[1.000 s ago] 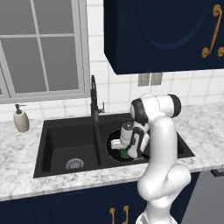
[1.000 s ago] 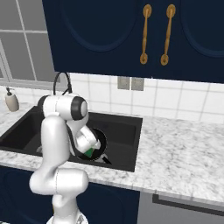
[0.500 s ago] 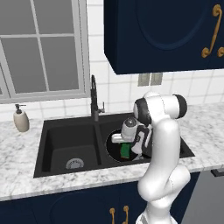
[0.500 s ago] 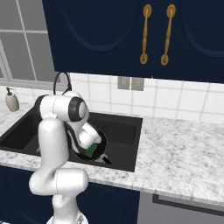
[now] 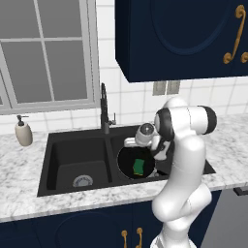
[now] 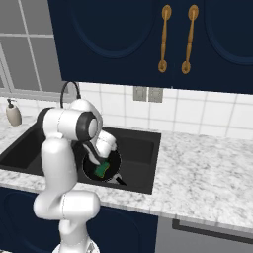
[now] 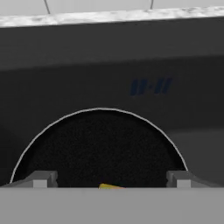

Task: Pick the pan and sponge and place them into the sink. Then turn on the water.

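The arm point(image 5: 186, 160) hides part of the sink's point(image 5: 72, 157) right basin.

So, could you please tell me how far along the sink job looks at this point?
Done: the round black frying pan sits in the right basin of the black double-basin sink, and the green-and-yellow rectangular sponge lies inside it. In hand: the claw hangs open above the pan, holding nothing. Left: turning on the water at the tall dark arched tap; no water can be seen running.
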